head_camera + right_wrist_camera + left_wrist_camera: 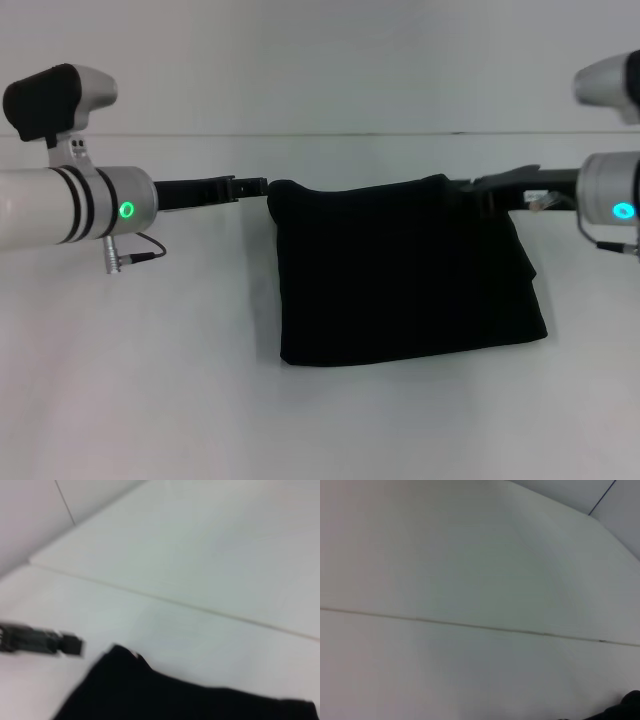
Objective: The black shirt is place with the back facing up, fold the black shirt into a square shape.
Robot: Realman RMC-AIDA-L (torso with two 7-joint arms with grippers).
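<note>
1. Black shirt (405, 270) lying folded, roughly square, centre of the head view on the white table (150, 400).
2. Soft, light, floppy; best gripped along edges or corners.
3. Left gripper (255, 186) just beside the shirt's upper-left corner, seemingly released; right gripper (480, 190) at the upper-right edge, state impossible to tell.

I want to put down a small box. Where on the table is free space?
Free: the wide strip of table in front of the black shirt, and beside it. Crowded: the shirt's far corners, where the left gripper and right gripper are.

There was one folded black soft cloth shirt (400, 270), two black robot grippers, left (250, 186) and right (480, 190), and one white table (150, 380).
</note>
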